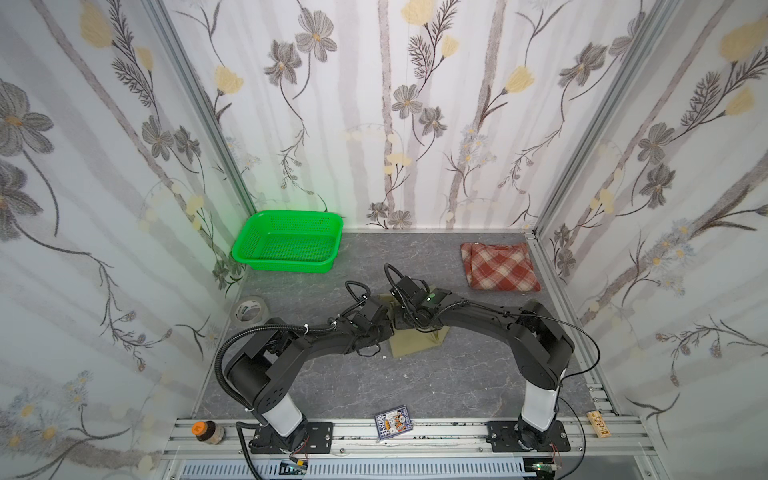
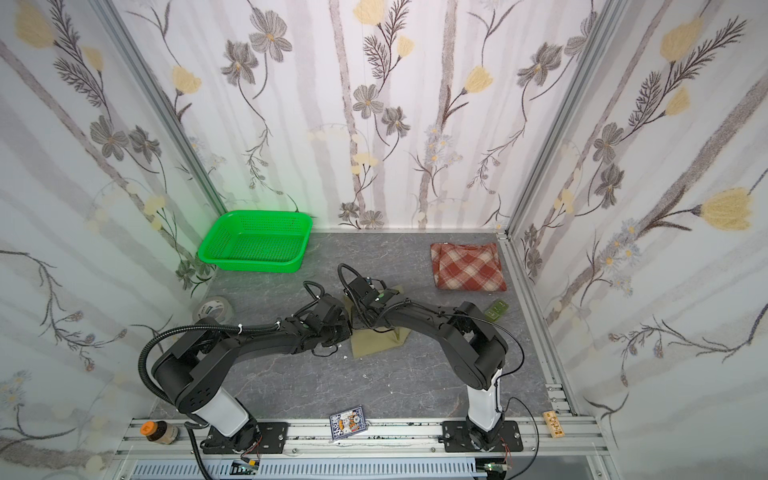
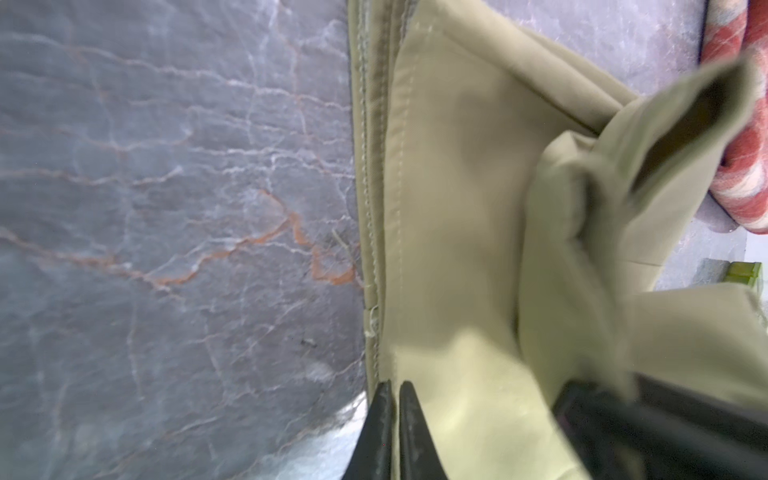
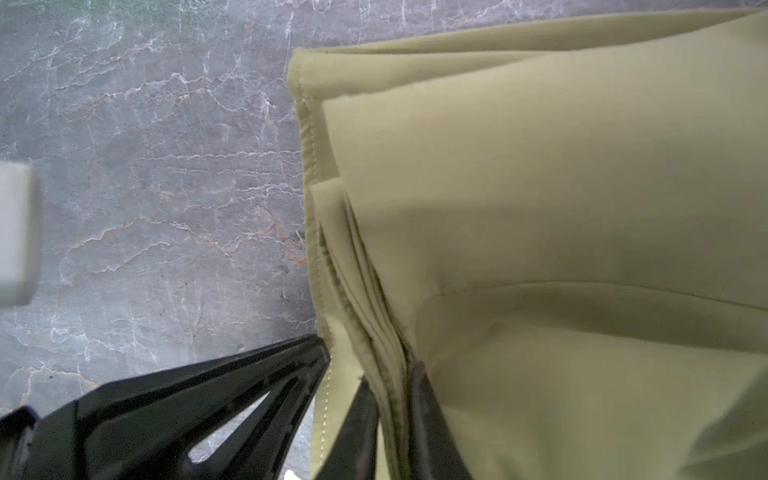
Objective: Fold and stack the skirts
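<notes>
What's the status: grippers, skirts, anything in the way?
Left gripper shut on khaki skirt edge. Right gripper around its layered edge, grip unclear. Plaid skirt folded, far right corner. Nothing between them.

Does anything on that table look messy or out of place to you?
Yes. The khaki skirt lies rumpled mid-table under both arms, one flap bunched up, while the plaid skirt sits neatly folded in the far right corner. A tape roll and a card pack seem like stray clutter.

A grey marbled tabletop (image 1: 332,386) carries the khaki skirt (image 1: 415,345). Behind it lies the folded plaid skirt (image 1: 500,266), far left the green basket (image 1: 286,241), nearer left a tape roll (image 1: 249,309).
</notes>
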### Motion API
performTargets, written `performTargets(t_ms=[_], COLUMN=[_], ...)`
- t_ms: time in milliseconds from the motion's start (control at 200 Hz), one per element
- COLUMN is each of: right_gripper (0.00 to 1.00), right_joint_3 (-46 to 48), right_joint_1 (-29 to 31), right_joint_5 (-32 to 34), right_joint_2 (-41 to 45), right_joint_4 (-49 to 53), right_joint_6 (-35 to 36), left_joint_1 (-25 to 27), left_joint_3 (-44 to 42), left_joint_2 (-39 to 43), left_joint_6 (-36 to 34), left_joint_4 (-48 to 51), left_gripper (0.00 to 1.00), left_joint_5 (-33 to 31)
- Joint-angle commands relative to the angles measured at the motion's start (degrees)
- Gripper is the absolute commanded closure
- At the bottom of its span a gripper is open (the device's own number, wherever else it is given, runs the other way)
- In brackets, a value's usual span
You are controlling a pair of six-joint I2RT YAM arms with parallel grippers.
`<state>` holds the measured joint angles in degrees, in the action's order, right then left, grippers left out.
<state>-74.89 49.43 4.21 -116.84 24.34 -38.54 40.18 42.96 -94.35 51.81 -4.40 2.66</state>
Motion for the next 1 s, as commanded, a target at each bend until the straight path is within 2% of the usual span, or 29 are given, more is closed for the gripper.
performTargets(t_ms=[0,50,250,410,680,769,919,994], right_gripper=[0.71,0.63,0.5,0.45,0.44,0.44,0.42,0.41], right_joint_3=[0.1,0.1,0.5,1.66,4.48,7.36,11.3,14.03], right_joint_1=[0.14,0.14,0.1,0.07,-1.95,-4.14,-4.75,-5.72], right_joint_5=[-1.22,-1.38,-2.99,-3.54,-4.17,-3.35,3.78,5.56], right_joint_2=[0.14,0.61,4.72,8.86,15.4,18.64,21.02,21.59], right_joint_4=[-3.24,-3.23,-3.12,-3.54,-3.4,-3.24,0.21,0.27], right_joint_6=[-0.79,-0.74,-0.66,-0.86,-0.49,1.08,5.81,6.78], left_joint_1=[-0.44,-0.62,-1.15,-1.42,-2.67,-3.01,-3.01,-3.04], left_joint_3=[1.57,2.11,3.01,2.53,-0.19,-0.27,1.84,3.85], left_joint_2=[-0.96,-1.65,-3.96,-2.52,2.92,4.15,3.66,2.59], left_joint_6=[-0.89,-1.18,-1.19,-1.27,-1.27,-1.61,-2.85,-4.09], left_joint_4=[-0.08,-0.08,-0.08,0.01,0.33,0.44,0.45,0.45], left_gripper=[0.91,0.9,0.9,0.9,0.85,0.79,0.58,0.54], left_joint_5=[-0.73,-0.72,-0.34,-0.17,-0.11,0.27,1.45,2.46])
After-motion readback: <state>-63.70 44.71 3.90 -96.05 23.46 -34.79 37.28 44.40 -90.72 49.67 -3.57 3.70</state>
